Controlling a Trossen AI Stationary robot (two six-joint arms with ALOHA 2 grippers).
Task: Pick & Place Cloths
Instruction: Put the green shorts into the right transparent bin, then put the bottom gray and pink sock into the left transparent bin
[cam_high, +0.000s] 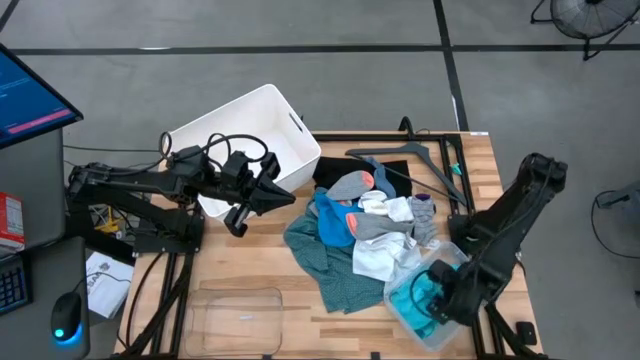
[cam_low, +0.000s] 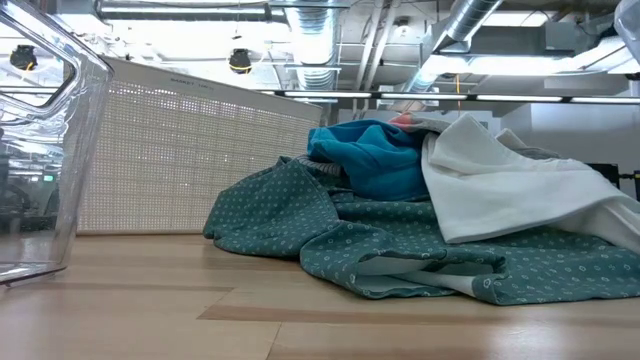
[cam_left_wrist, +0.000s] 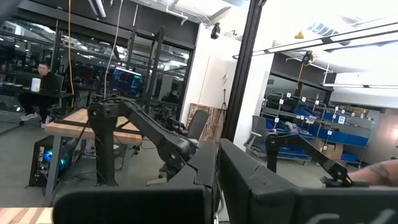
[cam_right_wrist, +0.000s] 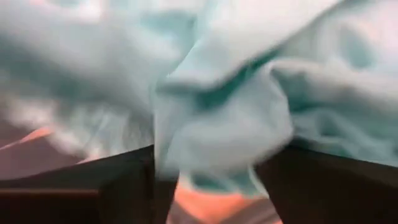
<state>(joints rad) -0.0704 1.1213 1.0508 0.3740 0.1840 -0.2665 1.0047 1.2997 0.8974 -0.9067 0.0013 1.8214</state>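
Turquoise cloth (cam_right_wrist: 217, 118) bunches between the right gripper (cam_high: 437, 300)'s spread fingers inside the clear tub (cam_high: 400, 300), apparently being placed; left gripper (cam_high: 262, 196), pressed together, waits by the white bin (cam_high: 250, 115).

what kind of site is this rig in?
Looks like an industrial robotics lab or workshop: exposed ceiling ducts, another robot arm on a bench beyond, blue storage bins on shelving, and a person at a desk.
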